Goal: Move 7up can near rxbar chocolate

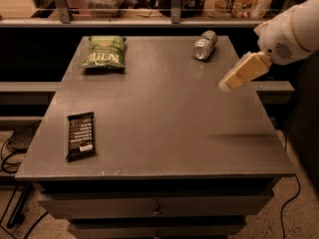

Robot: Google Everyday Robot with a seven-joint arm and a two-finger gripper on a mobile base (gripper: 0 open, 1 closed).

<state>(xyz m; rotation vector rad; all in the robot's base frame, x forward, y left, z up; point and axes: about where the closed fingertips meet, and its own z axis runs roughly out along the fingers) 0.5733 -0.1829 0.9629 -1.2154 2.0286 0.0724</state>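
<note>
— Grey table (164, 133): 7up can (205, 45) lying on its side, far right, well apart from rxbar chocolate (80, 135), front left.
— Gripper (227, 85) hovering by right edge; clenched or released, cannot tell. Whole move left.

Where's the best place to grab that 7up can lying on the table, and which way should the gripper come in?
Probably mid-body on the 7up can, from straight above, closing across its width: it lies on its side, shiny end toward the camera, both curved sides free. The gripper hangs to its near right, above the table.
</note>
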